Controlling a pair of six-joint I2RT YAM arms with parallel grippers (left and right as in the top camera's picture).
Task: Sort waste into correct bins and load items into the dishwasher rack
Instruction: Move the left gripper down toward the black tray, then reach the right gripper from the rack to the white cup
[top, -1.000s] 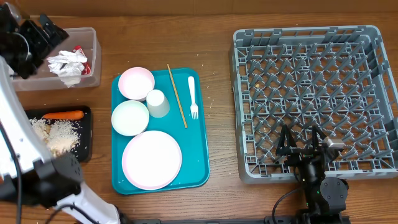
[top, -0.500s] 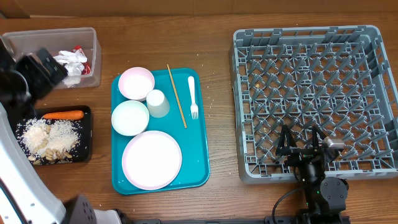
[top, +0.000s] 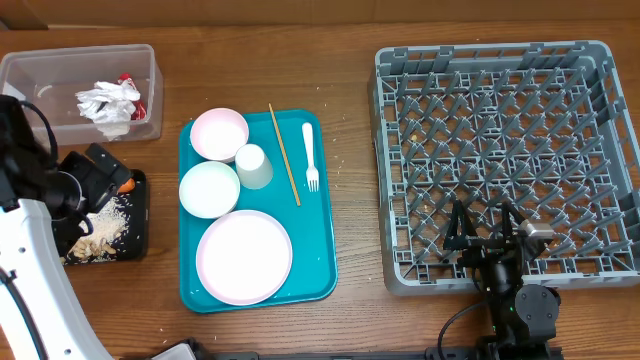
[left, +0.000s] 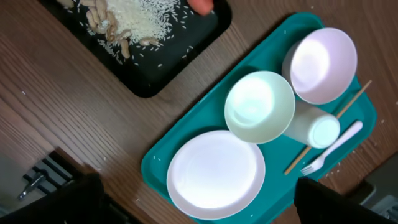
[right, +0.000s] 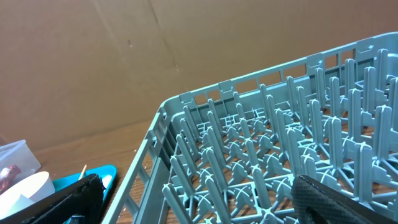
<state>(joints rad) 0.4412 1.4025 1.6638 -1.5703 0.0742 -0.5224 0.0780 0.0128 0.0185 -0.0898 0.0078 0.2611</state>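
Left pincer hangs released and empty over the black tray, food scraps beneath it, carrot piece just beside. The clear tub holding napkins lies beyond it. To its right, on the teal tray, sit the plate, two bowls, cup, fork and stick. Right pincer, likewise released and empty, hovers at the near edge of the dishwasher rack on the bench

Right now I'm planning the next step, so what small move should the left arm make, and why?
Probably swing the open left gripper right, over the nearest bowl on the teal tray: napkins already lie in the tub, scraps in the black tray, while the rack holds no dishes.
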